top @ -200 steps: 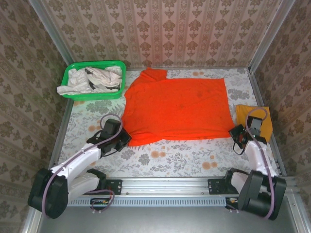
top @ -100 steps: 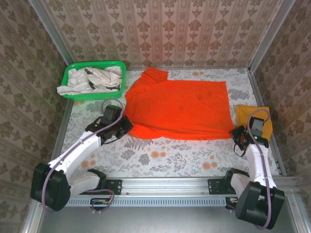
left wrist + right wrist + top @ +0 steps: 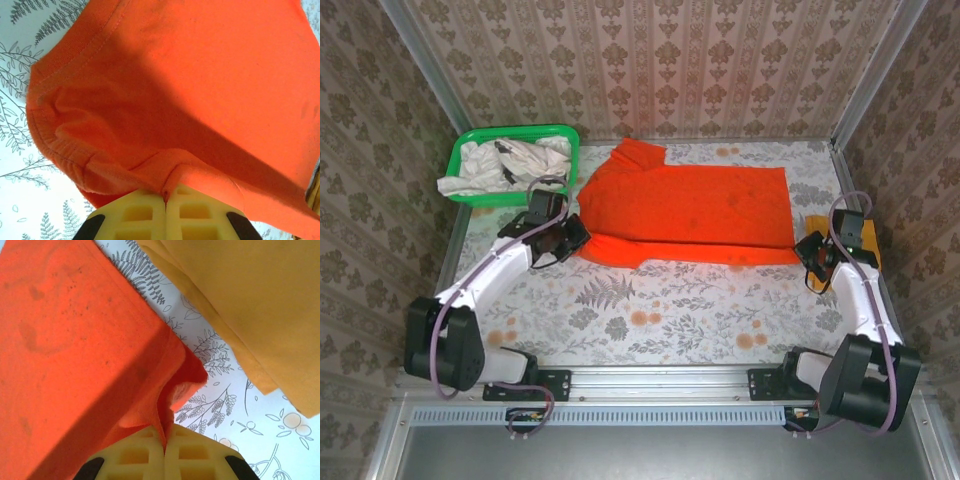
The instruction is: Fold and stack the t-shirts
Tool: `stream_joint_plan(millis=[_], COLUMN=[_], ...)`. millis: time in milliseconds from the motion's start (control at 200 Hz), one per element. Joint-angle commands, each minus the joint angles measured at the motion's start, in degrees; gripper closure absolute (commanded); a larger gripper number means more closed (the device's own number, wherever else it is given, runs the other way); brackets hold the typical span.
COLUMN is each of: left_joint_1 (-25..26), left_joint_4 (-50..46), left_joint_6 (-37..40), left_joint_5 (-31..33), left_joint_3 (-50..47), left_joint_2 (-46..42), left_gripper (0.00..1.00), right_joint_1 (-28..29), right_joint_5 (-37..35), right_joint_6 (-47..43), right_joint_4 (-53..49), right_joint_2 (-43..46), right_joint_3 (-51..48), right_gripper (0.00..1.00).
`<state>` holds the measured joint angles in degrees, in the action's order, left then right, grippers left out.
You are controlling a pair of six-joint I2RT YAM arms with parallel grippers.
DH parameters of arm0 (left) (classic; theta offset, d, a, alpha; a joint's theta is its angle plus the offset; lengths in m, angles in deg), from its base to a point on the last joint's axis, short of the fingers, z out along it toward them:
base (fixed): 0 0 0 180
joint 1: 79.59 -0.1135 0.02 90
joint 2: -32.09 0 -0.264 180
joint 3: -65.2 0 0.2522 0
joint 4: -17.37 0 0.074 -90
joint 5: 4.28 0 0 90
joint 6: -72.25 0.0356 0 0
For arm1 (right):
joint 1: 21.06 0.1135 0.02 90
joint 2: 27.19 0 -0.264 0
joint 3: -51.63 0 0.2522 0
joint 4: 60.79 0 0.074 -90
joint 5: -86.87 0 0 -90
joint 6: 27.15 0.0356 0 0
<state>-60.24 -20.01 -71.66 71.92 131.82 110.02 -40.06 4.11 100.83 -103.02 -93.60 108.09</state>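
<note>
Left gripper [image 3: 570, 239] and right gripper [image 3: 806, 256] pinch orange-red t-shirt [image 3: 690, 205] on floral tablecloth [image 3: 670, 310].

Both arms reach out, each pinching a near corner of the orange-red t-shirt [image 3: 690, 205].

The left arm [image 3: 485, 285] slants from its base forward and inward, wrist bent so that the left gripper [image 3: 572, 240] meets the shirt's near left corner. In the left wrist view its yellow fingers [image 3: 135, 215] press together with a fold of hem caught between them. The right arm [image 3: 860, 300] runs almost straight forward. The right gripper [image 3: 804, 256] is turned inward at the shirt's near right corner, its pads [image 3: 135, 455] closed on the cloth edge.
</note>
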Motion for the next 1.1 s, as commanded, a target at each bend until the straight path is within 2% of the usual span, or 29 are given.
stream_joint_plan(millis=[0, 225, 580, 1095], left_joint_1=[-1.19, -2.96, -4.27, -5.39], left_joint_4=[0.52, 0.86, -1.82, 0.08], left_joint_6=[0.26, 2.41, 11.73, 12.98], left_joint_5=[-1.62, -2.25, -5.03, -6.57], left_joint_3=[1.84, 6.29, 16.73, 20.76], left_joint_2=[1.61, 5.51, 15.85, 24.04], left_gripper=[1.00, 1.00, 1.00, 1.00], right_joint_1=[0.32, 0.83, 2.39, 2.85], right_joint_5=[-1.84, -1.79, -2.65, -3.81], right_joint_6=[-2.27, -2.14, -2.34, -2.99], right_joint_4=[0.27, 2.38, 2.47, 2.85], right_joint_2=[-3.17, -10.74, -19.86, -26.19], right_joint_3=[2.91, 7.70, 13.11, 16.13], right_gripper=[1.00, 1.00, 1.00, 1.00])
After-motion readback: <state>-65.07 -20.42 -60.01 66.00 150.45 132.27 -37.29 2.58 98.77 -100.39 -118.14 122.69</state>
